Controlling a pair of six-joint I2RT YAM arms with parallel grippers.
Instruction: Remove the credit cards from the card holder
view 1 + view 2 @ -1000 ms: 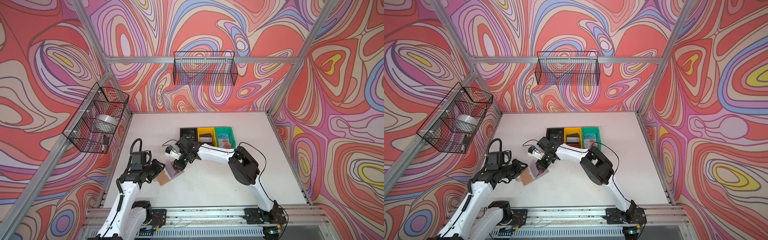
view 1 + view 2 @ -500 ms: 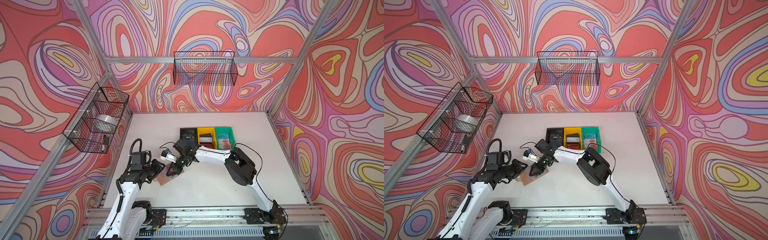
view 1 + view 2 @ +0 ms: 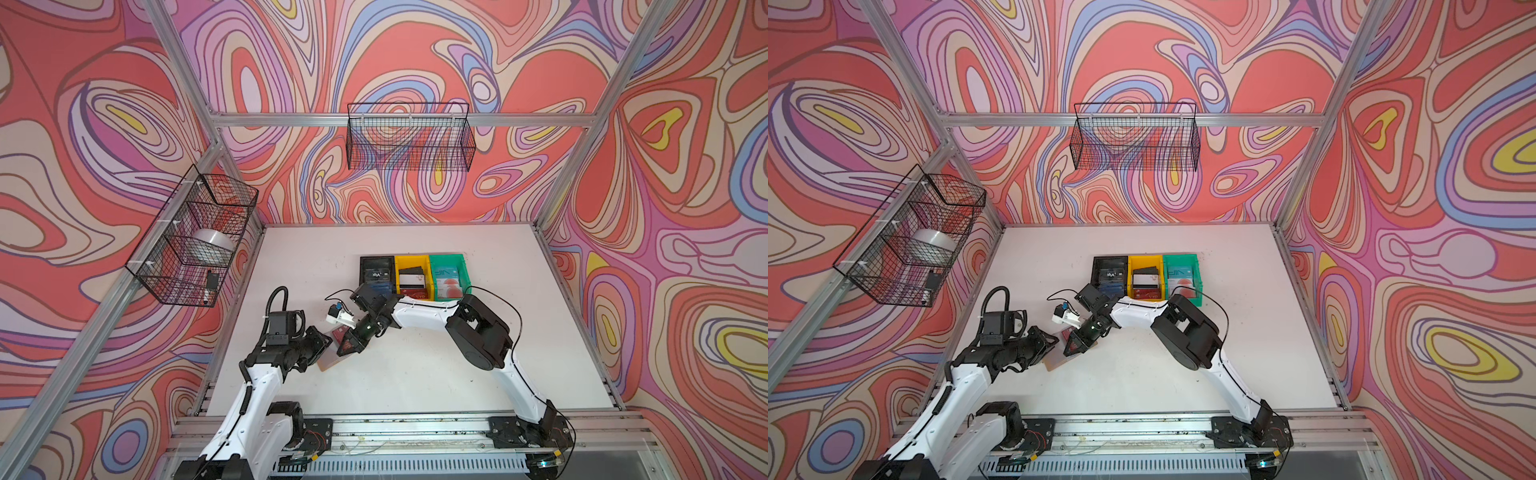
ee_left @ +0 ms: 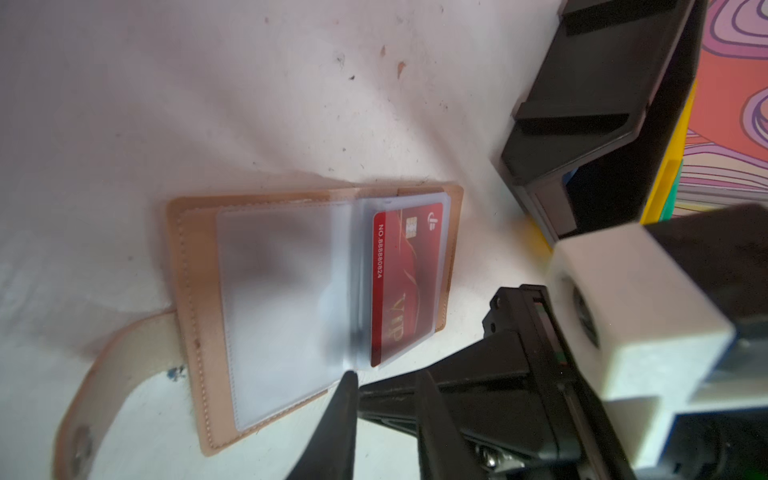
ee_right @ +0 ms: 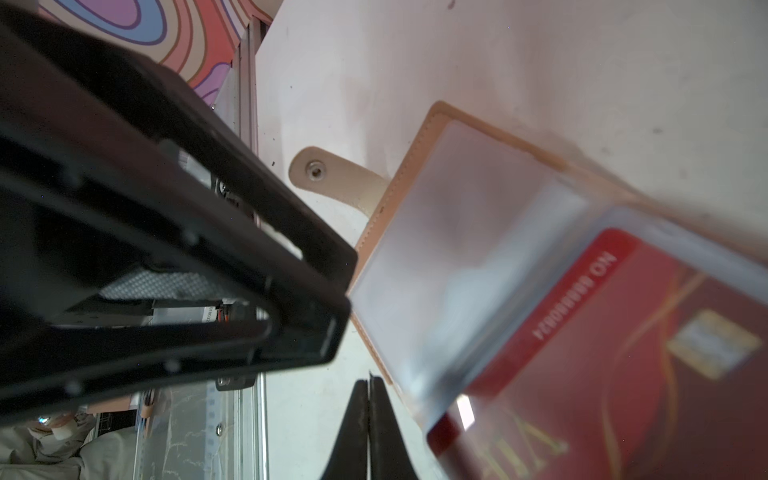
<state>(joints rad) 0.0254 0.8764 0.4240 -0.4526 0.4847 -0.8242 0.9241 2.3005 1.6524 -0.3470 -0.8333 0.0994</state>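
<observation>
White tabletop [image 3: 415, 374], card holder [image 4: 195, 291] open. R gripper [image 5: 369, 380] closed, L gripper [image 4: 386, 376] slightly parted: pin it, slide red VIP card [image 4: 405, 282] straight.

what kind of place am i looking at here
Most likely a robot test cell: two robot arms on a rail at a white table, an aluminium frame with swirl-printed walls, and a wire basket hung on the back wall.
</observation>
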